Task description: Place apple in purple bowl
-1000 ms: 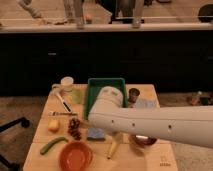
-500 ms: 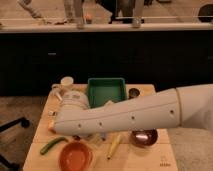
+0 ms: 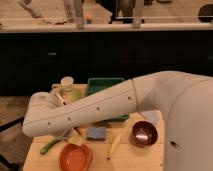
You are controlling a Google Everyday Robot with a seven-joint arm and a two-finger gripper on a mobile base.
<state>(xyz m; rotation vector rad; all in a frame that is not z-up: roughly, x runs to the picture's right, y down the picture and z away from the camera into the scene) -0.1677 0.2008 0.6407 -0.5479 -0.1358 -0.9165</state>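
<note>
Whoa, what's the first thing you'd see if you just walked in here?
The big white robot arm grabs the eye first: it stretches from the right edge across the wooden table, with its gripper at the far left end, above the table's left side. Next come the shiny purple bowl at front right and the orange bowl at the front edge, a banana lying between them.

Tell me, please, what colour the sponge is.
Blue sponge, camera view; end effector hidden behind the arm, over the table's left side.
</note>
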